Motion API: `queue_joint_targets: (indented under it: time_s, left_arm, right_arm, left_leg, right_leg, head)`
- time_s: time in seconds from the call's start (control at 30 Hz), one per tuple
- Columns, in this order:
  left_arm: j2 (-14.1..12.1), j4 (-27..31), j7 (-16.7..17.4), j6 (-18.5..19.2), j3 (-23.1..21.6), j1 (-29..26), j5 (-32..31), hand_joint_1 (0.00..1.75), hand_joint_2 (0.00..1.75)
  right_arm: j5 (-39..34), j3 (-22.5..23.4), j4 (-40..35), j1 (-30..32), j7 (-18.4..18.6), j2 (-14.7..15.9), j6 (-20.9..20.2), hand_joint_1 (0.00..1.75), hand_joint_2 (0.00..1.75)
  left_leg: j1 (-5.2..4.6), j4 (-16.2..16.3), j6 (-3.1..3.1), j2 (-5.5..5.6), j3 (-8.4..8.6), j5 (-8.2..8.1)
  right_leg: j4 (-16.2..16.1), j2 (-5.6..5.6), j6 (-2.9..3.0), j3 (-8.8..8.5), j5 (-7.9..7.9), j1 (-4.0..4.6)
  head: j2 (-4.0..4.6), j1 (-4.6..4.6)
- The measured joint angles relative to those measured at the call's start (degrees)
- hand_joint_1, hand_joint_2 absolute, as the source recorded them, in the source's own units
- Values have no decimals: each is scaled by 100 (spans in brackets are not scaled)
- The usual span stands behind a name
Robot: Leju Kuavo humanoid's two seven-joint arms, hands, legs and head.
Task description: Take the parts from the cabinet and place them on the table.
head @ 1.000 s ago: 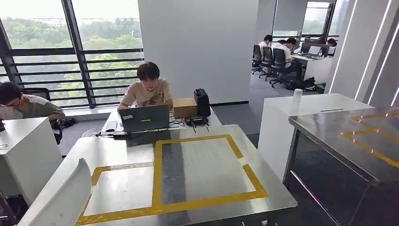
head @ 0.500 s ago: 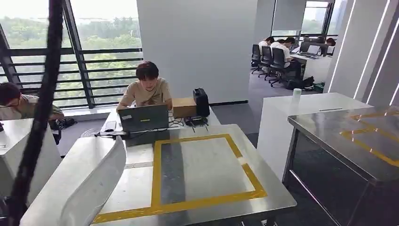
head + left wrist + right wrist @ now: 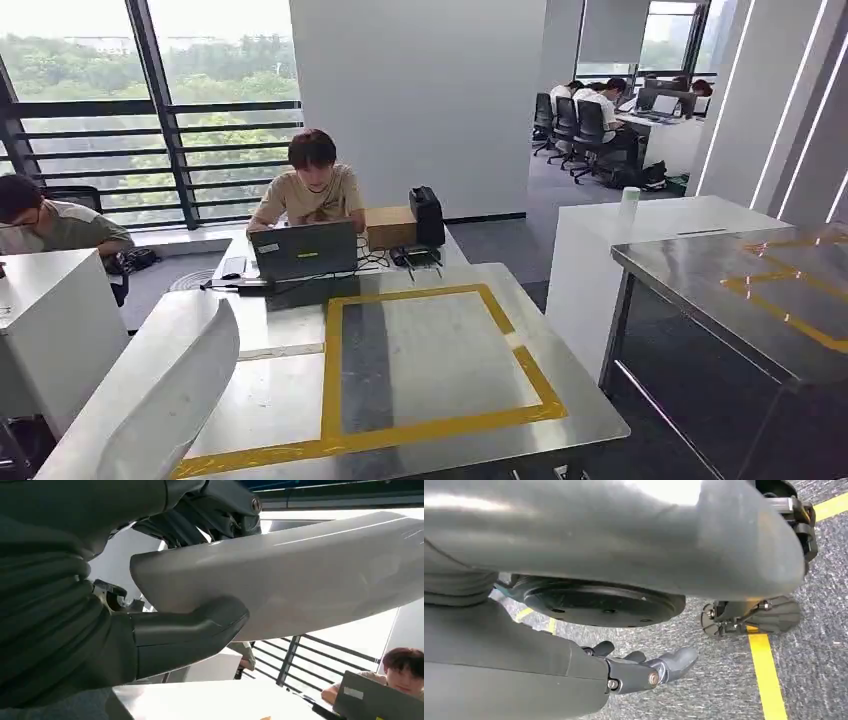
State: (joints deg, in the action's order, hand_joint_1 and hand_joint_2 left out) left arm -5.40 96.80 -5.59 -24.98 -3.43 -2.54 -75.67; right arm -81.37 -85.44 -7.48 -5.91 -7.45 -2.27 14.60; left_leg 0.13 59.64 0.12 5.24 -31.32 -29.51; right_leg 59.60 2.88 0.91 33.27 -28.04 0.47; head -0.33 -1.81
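Left hand (image 3: 165,640): grey ribbed cover, thick smooth grey thumb, darker fingers (image 3: 220,505) with a small round screw. Right hand (image 3: 644,672): grey casing, dark rounded fingers, silver screw heads at the joints.

The part (image 3: 300,575) is smooth, pale grey plastic with a soft sheen. The tabletop (image 3: 440,355) looks like brushed, faintly reflective metal, edged with matt yellow tape (image 3: 332,370). The left robot hand (image 3: 165,635) has a matt dark grey plastic thumb and a ribbed, rubbery cover. The floor (image 3: 824,630) is rough grey carpet.
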Motion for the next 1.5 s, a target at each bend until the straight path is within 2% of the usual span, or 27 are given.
queue_joint_targets:
  time_s: [0.13, 0.23, 0.27, 0.3, 0.4, 0.43, 0.47, 0.5, 0.57, 0.6, 0.63, 0.67, 0.77, 0.8, 0.83, 0.9, 0.93, 0.97, 1.03, 1.1, 1.13, 1.17, 1.27, 1.33, 1.43, 1.47, 1.5]
  left_arm:
    - [-146, 33, 26, -74, 15, -155, 26, 175, 175]
    - [-159, 61, 26, -76, 13, -151, 22, 175, 175]
    - [-153, 68, 24, -68, 9, -141, 2, 175, 175]
    - [-146, 66, 24, -59, -6, -128, -22, 175, 175]
    - [-122, 59, 31, -26, -13, -98, -50, 175, 175]
    - [-109, 46, 26, -24, -20, -90, -52, 175, 175]
    - [-100, 31, 26, -24, -26, -72, -55, 175, 175]
    - [-89, 11, 26, -24, -43, -47, -61, 175, 175]
    - [-65, -15, 20, -24, -79, 13, -79, 175, 175]
    - [-52, -28, 15, -24, -92, 54, -90, 175, 175]
    - [-50, -48, 17, -26, -101, 98, -98, 175, 175]
    - [-46, -63, 15, -26, -107, 128, -107, 175, 175]
    - [-37, -98, -7, -28, -127, 163, -118, 175, 175]
    - [-35, -101, -7, -28, -131, 166, -118, 175, 175]
    - [-35, -103, -9, -30, -138, 197, -118, 175, 175]
    - [-35, -133, -9, -30, -151, 237, -116, 175, 175]
    - [-37, -159, -22, -30, -155, 237, -111, 175, 175]
    - [-37, -184, -33, -33, -157, 239, -100, 175, 175]
    - [-39, -243, -61, -55, -166, 264, -66, 175, 175]
    - [-39, -280, -77, -72, -181, 320, -28, 175, 175]
    - [-39, -319, -81, -76, -203, 363, -20, 175, 175]
    - [-39, -330, -83, -81, -219, 412, -15, 175, 175]
    - [-41, -374, -79, -92, -247, 435, -9, 175, 175]
    - [-41, -380, -59, -111, -249, 443, -5, 175, 175]
    - [-63, -396, -39, -153, -247, 433, 0, 175, 175]
    - [-63, -404, -39, -168, -249, 416, -2, 175, 175]
    - [-65, -404, -33, -179, -249, 392, -11, 175, 175]
  right_arm:
    - [13, -22, 0, 1, -22, 0, 0, 0, 0]
    - [2, -22, 0, 0, -46, 0, 0, 0, 0]
    - [-7, -22, 0, -1, -44, 7, 0, 0, 0]
    - [-20, -22, 0, -2, -48, 7, -2, 0, 0]
    - [-24, -22, 0, -11, -52, 7, -4, 0, 0]
    - [-35, -22, 0, -3, -44, 7, -2, 0, 0]
    - [-39, -22, 0, 8, -39, 7, -4, 0, 0]
    - [-44, -22, 0, 14, -37, 7, -2, 0, 0]
    - [-70, -22, 0, 16, -35, 7, -2, 0, 0]
    - [-79, -22, 0, 20, -31, 7, -2, 0, 0]
    - [-85, -20, -2, 23, -28, -4, -2, 0, 0]
    - [-87, -20, -2, 24, -24, -2, -2, 0, 0]
    - [-92, -20, -2, 11, -31, 7, -2, 0, 0]
    - [-90, -20, -2, 13, -35, 7, -2, 0, 0]
    - [-90, -20, -2, 15, -35, 9, 2, 0, 0]
    - [-98, -20, -2, 28, -31, 11, 0, 0, 0]
    - [-105, -20, -2, 35, -20, 11, 0, 0, 0]
    - [-116, -20, -2, 44, -13, 11, 0, 0, 0]
    - [-140, -17, -2, 51, -15, 11, 0, 0, 0]
    - [-153, -13, -2, 51, -17, 11, 0, 0, 0]
    - [-164, -9, -2, 51, -15, 11, 0, 0, 0]
    - [-171, -6, -2, 44, -17, 11, 0, 0, 0]
    - [-192, -6, -2, 58, -28, 11, -9, 0, 0]
    - [-180, -6, -2, 44, -74, 11, -7, 0, 0]
    - [-155, -6, -2, 37, -114, 11, -9, 0, 0]
    - [-155, -6, -2, 53, -114, 13, -9, 0, 0]
    - [-153, -6, -2, 75, -111, 11, -7, 0, 0]
  left_leg:
    - [-16, 6, -17, -1, 2, -2]
    - [-38, -20, -67, -10, 2, 5]
    - [35, -120, -101, -38, 62, 63]
    - [49, -178, -117, -66, 99, 79]
    - [57, -191, -135, -144, 107, 77]
    - [62, -188, -124, -163, 107, 65]
    - [72, -187, -106, -170, 113, 53]
    - [91, -184, -78, -171, 129, 34]
    - [144, -155, -1, -166, 177, -28]
    - [158, -131, 45, -164, 188, -73]
    - [135, -95, 108, -158, 117, -117]
    - [131, -119, 147, -144, 132, -132]
    - [195, -191, 268, -104, 220, -184]
    - [193, -82, 281, -268, 216, -202]
    - [178, 222, 270, -406, 67, -309]
    - [151, 1173, 253, -460, -511, -627]
    - [145, 1539, 243, -461, -772, -693]
    - [137, 1689, 227, -462, -945, -618]
    - [115, 1272, 167, -468, -890, -134]
    - [76, 325, 92, -525, -565, 504]
    - [28, 231, 79, -583, -488, 406]
    - [10, 68, 55, -565, -431, 328]
    - [19, 35, -34, -499, -408, 298]
    - [42, -18, -110, -481, -276, 261]
    - [23, -18, -153, -466, -207, 174]
    - [16, -18, -154, -445, -175, 129]
    - [9, -18, -152, -424, -124, 90]
  right_leg:
    - [0, 1, -20, 2, 2, -19]
    - [-42, 14, -68, -3, 13, -37]
    - [-33, 6, -91, -13, 0, -3]
    - [70, -89, -118, 20, -49, -8]
    - [1196, -190, -199, 655, -566, -80]
    - [1529, -199, -231, 866, -635, -108]
    - [1597, -205, -260, 948, -559, -141]
    - [1385, -207, -288, 884, -353, -172]
    - [446, -206, -350, 464, 197, -239]
    - [27, -190, -385, 297, 300, -274]
    - [-7, -123, -360, 234, 190, -218]
    - [16, -138, -244, 224, 169, -218]
    - [-5, -172, -88, 167, 114, -164]
    - [-34, -187, -31, 112, 100, -172]
    - [-38, -213, 27, 61, 61, -162]
    - [-38, -275, 80, -29, -20, -129]
    - [-36, -293, 93, -71, -63, -112]
    - [-36, -305, 100, -127, -110, -98]
    - [-35, -314, 95, -259, -204, -85]
    - [-37, -322, 55, -408, -315, -85]
    - [-31, -336, 9, -398, -365, -52]
    - [-22, -332, -32, -384, -392, -47]
    - [-64, -369, -119, -486, -362, -50]
    - [210, -334, -166, -374, -475, -74]
    - [1375, -327, -210, 415, -880, -73]
    - [1605, -327, -210, 644, -891, -73]
    - [1568, -324, -204, 737, -734, -73]
  head:
    - [0, 0]
    - [2, 2]
    - [0, 0]
    - [2, 0]
    - [0, 2]
    - [0, 0]
    - [2, -2]
    - [2, 0]
    - [0, 0]
    - [0, 0]
    - [2, 0]
    - [0, 13]
    - [0, 20]
    - [0, 28]
    - [0, 37]
    - [0, 37]
    - [0, 37]
    - [0, 37]
    - [0, 37]
    - [0, 39]
    - [0, 39]
    - [2, 46]
    - [-2, 42]
    - [-2, 41]
    - [-2, 42]
    - [-2, 42]
    - [-2, 39]
